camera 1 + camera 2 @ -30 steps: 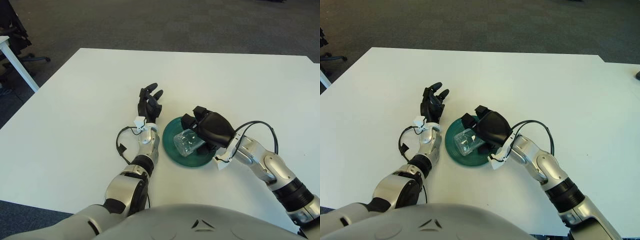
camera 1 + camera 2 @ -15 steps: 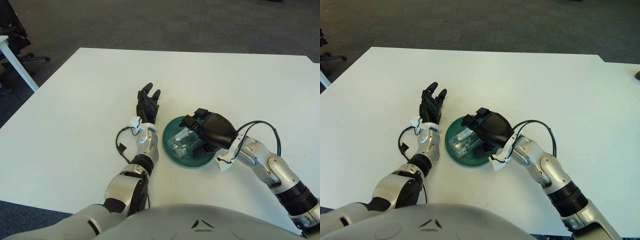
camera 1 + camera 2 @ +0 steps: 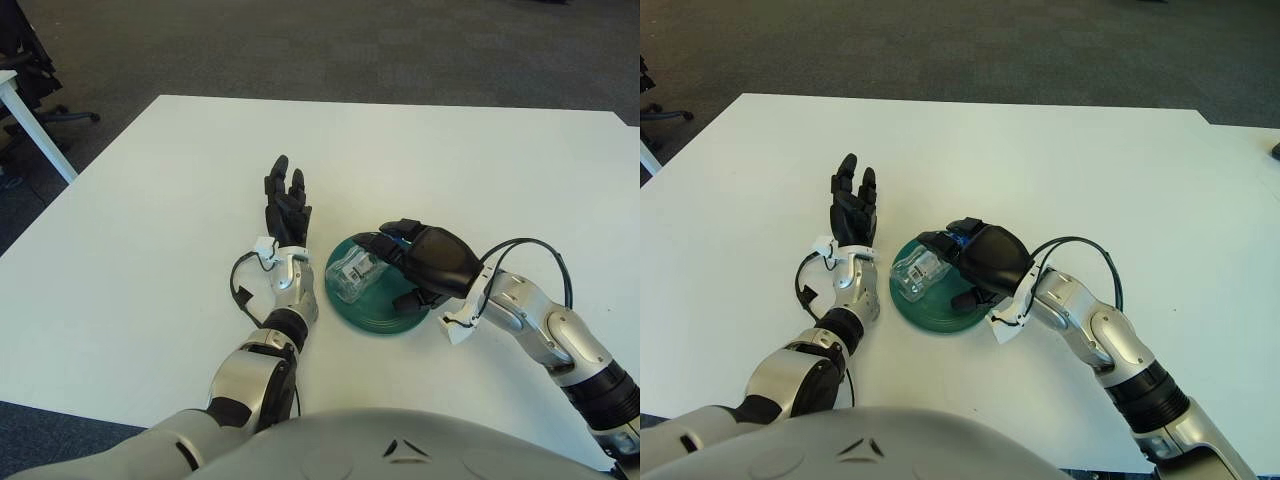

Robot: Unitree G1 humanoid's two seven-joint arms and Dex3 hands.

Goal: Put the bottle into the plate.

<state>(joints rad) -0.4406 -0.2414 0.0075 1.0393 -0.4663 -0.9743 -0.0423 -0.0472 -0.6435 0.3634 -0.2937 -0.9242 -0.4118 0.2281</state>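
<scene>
A clear plastic bottle (image 3: pixel 350 272) lies on its side in the left part of the green plate (image 3: pixel 385 322), in front of me on the white table. My right hand (image 3: pixel 392 268) hovers over the plate's right side. Its fingers reach over the bottle's cap end, and its thumb (image 3: pixel 406 298) stands apart from the bottle over bare plate. The hand looks loosened, not clamped. My left hand (image 3: pixel 283 205) is held above the table just left of the plate, with its fingers spread and holding nothing.
The white table (image 3: pixel 160 200) runs wide on all sides of the plate. An office chair (image 3: pixel 25 60) and a white table leg (image 3: pixel 35 130) stand off the far left edge. The floor beyond is dark carpet.
The bottle has gone from tilted in my right hand to lying on the plate's left side. My right hand has risen a little and loosened. My left hand moved forward and straightened.
</scene>
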